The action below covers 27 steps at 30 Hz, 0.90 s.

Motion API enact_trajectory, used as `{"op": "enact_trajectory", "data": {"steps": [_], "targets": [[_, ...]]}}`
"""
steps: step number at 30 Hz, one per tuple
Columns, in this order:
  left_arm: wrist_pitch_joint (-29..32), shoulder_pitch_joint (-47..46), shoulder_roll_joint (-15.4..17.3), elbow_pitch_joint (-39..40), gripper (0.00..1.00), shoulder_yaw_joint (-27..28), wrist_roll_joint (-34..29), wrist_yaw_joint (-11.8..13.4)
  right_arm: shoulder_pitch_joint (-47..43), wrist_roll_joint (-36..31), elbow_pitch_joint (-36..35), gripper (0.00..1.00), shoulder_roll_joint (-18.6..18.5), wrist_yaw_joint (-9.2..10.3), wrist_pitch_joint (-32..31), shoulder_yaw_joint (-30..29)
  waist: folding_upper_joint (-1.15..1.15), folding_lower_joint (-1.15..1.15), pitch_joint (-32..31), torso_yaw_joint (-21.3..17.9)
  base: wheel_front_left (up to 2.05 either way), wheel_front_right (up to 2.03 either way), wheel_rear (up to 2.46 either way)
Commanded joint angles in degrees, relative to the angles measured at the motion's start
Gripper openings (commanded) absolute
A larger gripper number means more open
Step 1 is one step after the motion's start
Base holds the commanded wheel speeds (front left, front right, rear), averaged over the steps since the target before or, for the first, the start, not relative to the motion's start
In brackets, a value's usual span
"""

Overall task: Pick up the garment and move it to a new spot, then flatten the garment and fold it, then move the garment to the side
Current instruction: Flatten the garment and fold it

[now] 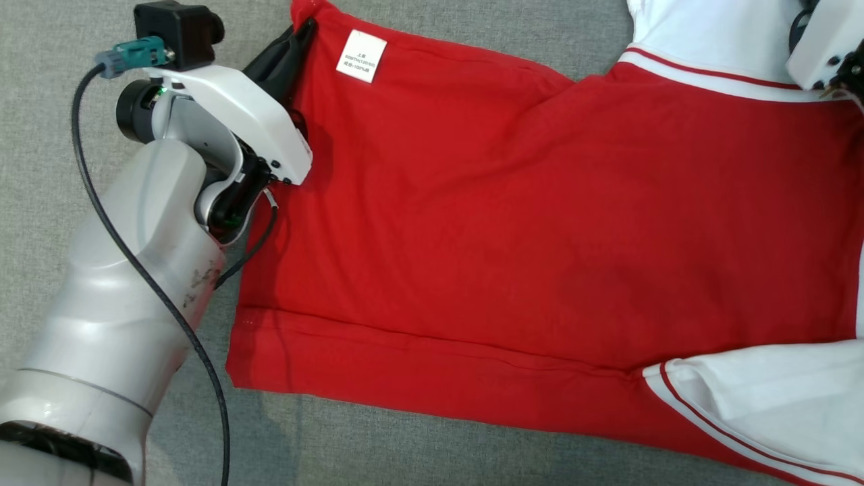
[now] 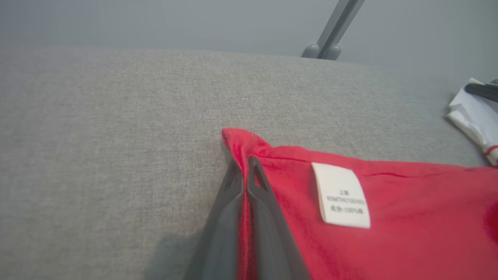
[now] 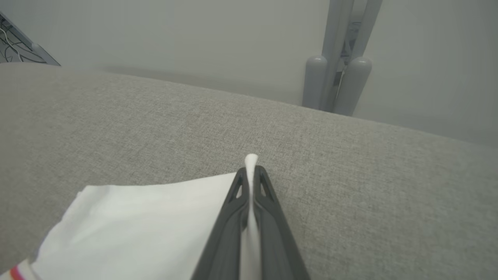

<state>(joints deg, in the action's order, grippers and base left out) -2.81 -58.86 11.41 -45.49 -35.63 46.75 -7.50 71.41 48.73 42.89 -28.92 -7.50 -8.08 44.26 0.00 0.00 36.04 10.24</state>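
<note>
Soft garment [image 1: 472, 223] should sag between grips: left gripper [image 2: 243, 167] clenches its far red corner, right gripper [image 3: 251, 173] its white edge.

garment [image 1: 513, 223]: plain bright red body, with a darker red hem line along its lower edge
sleeves [image 1: 756, 405]: white, each with a single thin red stripe near the seam
label [image 1: 361, 56]: white with small grey print
surface [image 1: 40, 169]: light grey with a fine woven fleck
left gripper [image 2: 244, 165]: dark grey
right gripper [image 3: 251, 171]: dark grey
left arm [image 1: 135, 270]: pale grey forearm, white wrist shell, a few dark scuffs
cable [image 1: 115, 236]: black
connector [image 1: 135, 54]: teal
posts [image 3: 336, 81]: mid grey
</note>
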Motion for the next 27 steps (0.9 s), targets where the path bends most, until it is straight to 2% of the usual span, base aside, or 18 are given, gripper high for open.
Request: {"op": "enact_trajectory", "data": {"steps": [1, 11, 18, 27], "targets": [[0.29, 0.53, 0.88, 0.6, 0.0, 0.03, 1.09, 0.09, 1.09, 2.04, -1.1, 0.0, -0.56, 0.01, 0.74, -0.31, 0.0, 0.0, -0.31, -0.23, 0.0, 0.0, 0.0], [2.49, 3.89, 7.96, 7.22, 0.0, 0.61, 6.77, 0.08, -1.23, 11.33, -11.47, 0.0, -6.89, 0.0, 2.62, 2.51, 0.0, 0.0, -3.82, -2.35, 0.0, 0.0, 0.0], [4.98, 8.17, 10.41, 12.66, 0.0, 2.76, 11.0, 0.54, -4.5, 15.43, -17.06, 0.0, -10.19, 0.0, 4.46, 4.27, 0.0, 0.0, -6.1, -3.2, 0.0, 0.0, 0.0], [8.66, 20.12, 14.64, 24.52, 0.0, 6.98, 20.42, 1.13, -16.56, 21.64, -30.04, 0.0, -16.94, 0.0, 6.95, 4.87, 0.0, 0.0, -10.18, -5.24, 0.0, 0.0, 0.0]]}}
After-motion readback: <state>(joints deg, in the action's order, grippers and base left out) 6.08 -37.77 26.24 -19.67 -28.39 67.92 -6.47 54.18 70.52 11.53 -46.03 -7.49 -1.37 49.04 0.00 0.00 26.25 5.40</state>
